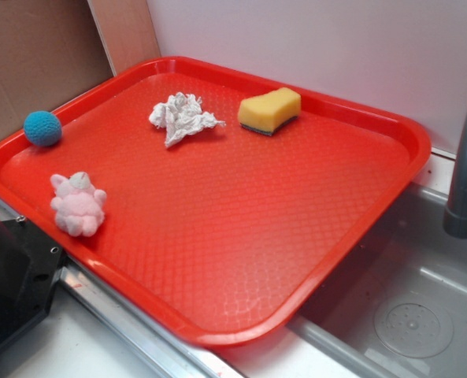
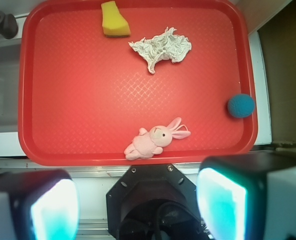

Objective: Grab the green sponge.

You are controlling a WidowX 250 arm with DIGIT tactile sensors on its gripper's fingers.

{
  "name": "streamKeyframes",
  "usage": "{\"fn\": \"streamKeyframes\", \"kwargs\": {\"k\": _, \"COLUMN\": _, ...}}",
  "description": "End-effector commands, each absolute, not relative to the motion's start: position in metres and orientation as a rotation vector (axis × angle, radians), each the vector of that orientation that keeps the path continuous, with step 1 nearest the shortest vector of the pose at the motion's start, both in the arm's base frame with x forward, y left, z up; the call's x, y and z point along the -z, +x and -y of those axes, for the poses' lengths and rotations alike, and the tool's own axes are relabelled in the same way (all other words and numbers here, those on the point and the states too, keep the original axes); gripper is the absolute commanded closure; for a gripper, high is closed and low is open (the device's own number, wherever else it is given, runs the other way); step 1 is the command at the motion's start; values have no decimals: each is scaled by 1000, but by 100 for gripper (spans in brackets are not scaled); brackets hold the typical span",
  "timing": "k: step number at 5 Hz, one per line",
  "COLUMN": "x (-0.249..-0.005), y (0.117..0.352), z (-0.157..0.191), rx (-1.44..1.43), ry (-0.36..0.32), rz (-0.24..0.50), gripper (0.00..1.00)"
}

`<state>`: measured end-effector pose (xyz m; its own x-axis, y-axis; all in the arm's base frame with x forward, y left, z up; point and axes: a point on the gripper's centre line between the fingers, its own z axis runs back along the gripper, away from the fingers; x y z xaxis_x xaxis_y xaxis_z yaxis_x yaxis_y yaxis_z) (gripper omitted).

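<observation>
Nearest us, gripper (image 2: 138,210): fingers spread apart, holding nothing. On our red tray (image 1: 359,236): pink plush rabbit (image 2: 155,141), white tissue (image 2: 162,48), green sponge (image 2: 114,20), far edge.

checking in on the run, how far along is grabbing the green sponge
Nothing looks done yet: the green sponge lies untouched at the far side of the red tray, beside the crumpled tissue. The gripper is open and empty, hanging over the tray's near edge. The approach, the descent and the grasp are all left.
</observation>
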<state>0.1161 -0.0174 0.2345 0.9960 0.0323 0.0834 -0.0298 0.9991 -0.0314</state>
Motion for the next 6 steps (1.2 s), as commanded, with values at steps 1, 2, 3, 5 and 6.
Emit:
{"fn": "streamKeyframes", "kwargs": {"k": 1, "x": -234, "y": 116, "z": 17, "rx": -31, "ry": -30, "rz": 84, "gripper": 0}}
{"fn": "streamKeyframes", "kwargs": {"k": 2, "x": -229, "y": 125, "z": 20, "rx": -62, "ry": -24, "rz": 143, "gripper": 0}}
{"fn": "streamKeyframes", "kwargs": {"k": 3, "x": -218, "y": 147, "z": 19, "rx": -82, "ry": -14, "rz": 174, "gripper": 0}}
{"fn": "streamKeyframes", "kwargs": {"k": 5, "x": -175, "y": 209, "z": 12, "rx": -140, "ry": -77, "rz": 242, "gripper": 0}}
{"fn": "streamKeyframes", "kwargs": {"k": 6, "x": -152, "y": 246, "z": 15, "rx": -86, "ry": -150, "rz": 285, "gripper": 0}}
